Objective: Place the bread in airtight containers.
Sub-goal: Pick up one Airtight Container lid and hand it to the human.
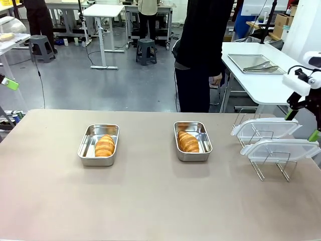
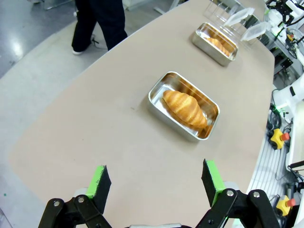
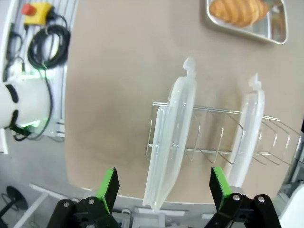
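Observation:
Two steel containers stand open on the tan table, each holding one golden ridged bread roll. The left container [image 1: 88, 144] [image 2: 209, 112] holds a roll [image 1: 105, 145] [image 2: 184, 108]. The right container [image 1: 203, 144] [image 2: 209, 50] [image 3: 276, 29] holds the other roll [image 1: 188, 142] [image 2: 219, 44] [image 3: 239, 10]. Two translucent lids [image 1: 266, 128] [image 1: 283, 149] rest on edge in a wire rack [image 3: 213, 133] at the right. My right gripper [image 1: 302, 125] [image 3: 164, 186] hangs open above the nearer lid [image 3: 171, 142], with the second lid [image 3: 247, 137] beside it. My left gripper [image 2: 156, 183] is open and empty, well back from the left container.
A person in dark clothes [image 1: 200, 50] stands at the far side of the table. Behind on the right, a white side table carries a flat metal tray with tongs [image 1: 257, 63]. Cables and a stop button [image 3: 33, 9] lie beyond the table's near edge.

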